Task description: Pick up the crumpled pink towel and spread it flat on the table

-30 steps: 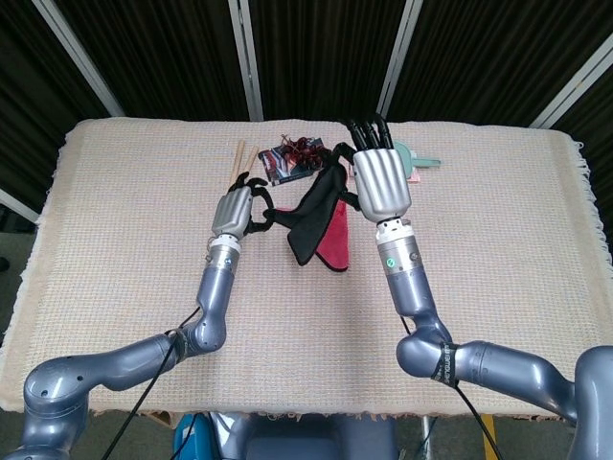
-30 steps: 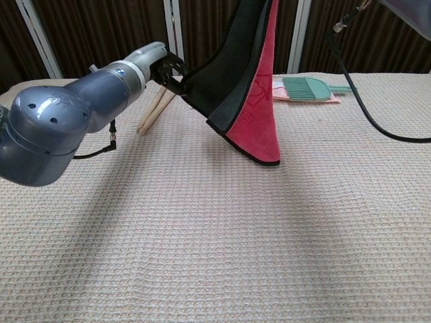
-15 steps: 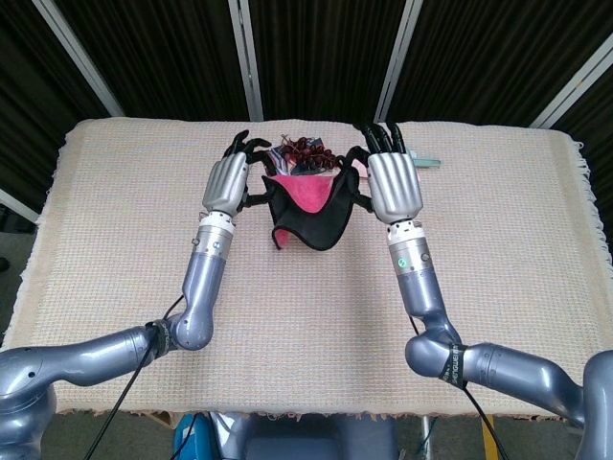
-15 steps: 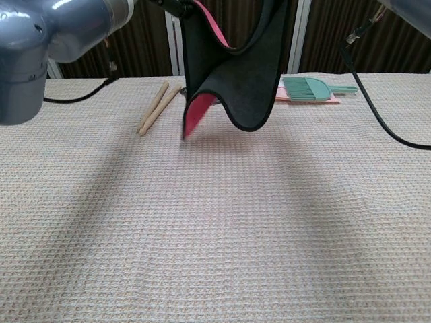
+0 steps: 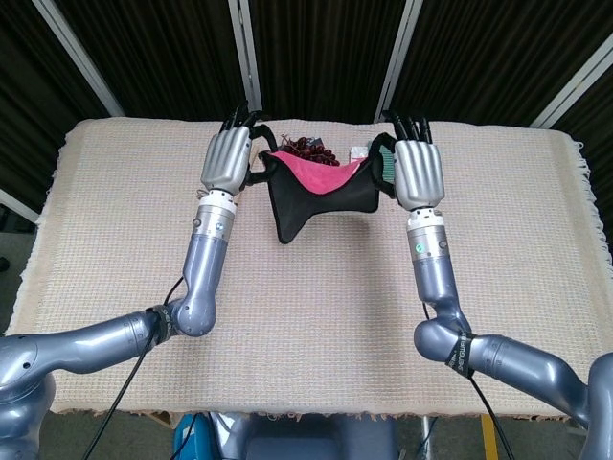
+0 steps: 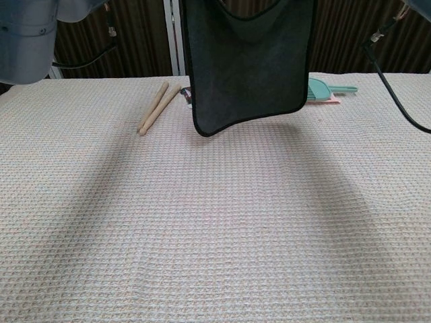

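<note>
The towel, pink on one face and dark on the other, hangs in the air above the far middle of the table. My left hand grips its left top corner and my right hand grips its right top corner. Between them the top edge sags, showing the pink face. In the chest view the towel hangs as a dark sheet, its lower edge just above the cloth; both hands lie above that frame.
Two wooden sticks lie at the far left of the towel. A green brush on a pink card sits behind it on the right. A bunch of small dark red items lies by the far edge.
My left hand has risen and the hands have moved apart, stretching the towel from a drooping fold into a wide hanging sheet. Its lower edge has lifted off the table.
</note>
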Available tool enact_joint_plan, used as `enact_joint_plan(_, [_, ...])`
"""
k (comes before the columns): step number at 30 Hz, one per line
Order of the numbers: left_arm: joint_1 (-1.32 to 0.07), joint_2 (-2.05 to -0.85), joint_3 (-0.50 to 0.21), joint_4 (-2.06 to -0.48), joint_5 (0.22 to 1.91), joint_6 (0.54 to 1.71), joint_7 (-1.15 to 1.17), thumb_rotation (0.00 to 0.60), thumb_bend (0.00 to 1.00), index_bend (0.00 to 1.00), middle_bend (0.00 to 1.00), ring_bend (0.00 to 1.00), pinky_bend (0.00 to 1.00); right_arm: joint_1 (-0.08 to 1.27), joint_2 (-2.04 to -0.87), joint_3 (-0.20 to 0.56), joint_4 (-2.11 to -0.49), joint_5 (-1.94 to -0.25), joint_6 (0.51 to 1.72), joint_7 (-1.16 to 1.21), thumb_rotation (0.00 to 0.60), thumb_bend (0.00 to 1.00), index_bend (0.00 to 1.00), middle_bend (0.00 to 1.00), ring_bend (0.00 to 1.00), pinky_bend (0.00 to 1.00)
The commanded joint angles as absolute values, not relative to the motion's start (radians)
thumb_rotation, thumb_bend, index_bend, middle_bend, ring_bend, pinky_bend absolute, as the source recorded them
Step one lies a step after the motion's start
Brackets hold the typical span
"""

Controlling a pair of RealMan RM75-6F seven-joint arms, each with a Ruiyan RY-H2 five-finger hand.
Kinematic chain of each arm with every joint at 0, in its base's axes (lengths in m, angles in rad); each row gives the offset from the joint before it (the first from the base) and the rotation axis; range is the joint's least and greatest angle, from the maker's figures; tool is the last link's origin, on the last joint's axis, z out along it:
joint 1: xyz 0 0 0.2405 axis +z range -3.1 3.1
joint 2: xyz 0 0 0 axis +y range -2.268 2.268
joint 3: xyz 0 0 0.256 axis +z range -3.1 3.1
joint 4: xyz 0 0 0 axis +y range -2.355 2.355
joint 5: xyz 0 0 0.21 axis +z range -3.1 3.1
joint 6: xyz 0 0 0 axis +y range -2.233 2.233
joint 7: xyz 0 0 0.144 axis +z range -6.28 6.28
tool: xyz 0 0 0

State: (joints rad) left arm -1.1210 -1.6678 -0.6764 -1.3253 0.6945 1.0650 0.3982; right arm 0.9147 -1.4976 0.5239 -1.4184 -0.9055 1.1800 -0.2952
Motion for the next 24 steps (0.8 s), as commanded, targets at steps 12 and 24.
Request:
enact_joint_plan(12, [-1.287,-1.769,-0.678,-1.073,0.679,1.001,0.394,0.600,0.53,0.62,0.22,0.01,0.12,0.973,-1.533,0.543,-1.199,-0.916,1.102,-0.216,0.600,0.56,0.54,0.18,0.14,0.02])
enact_joint_plan(24, [-1.232,-1.795,-0.603,-1.118,0.724,1.032,0.321,0.600,0.53,0.63,0.22,0.01,0.12,0.882,-1.494,0.475,-1.270,-0.981,1.153,-0.165,0.600,0.56,0.54,0.18,0.14,0.02])
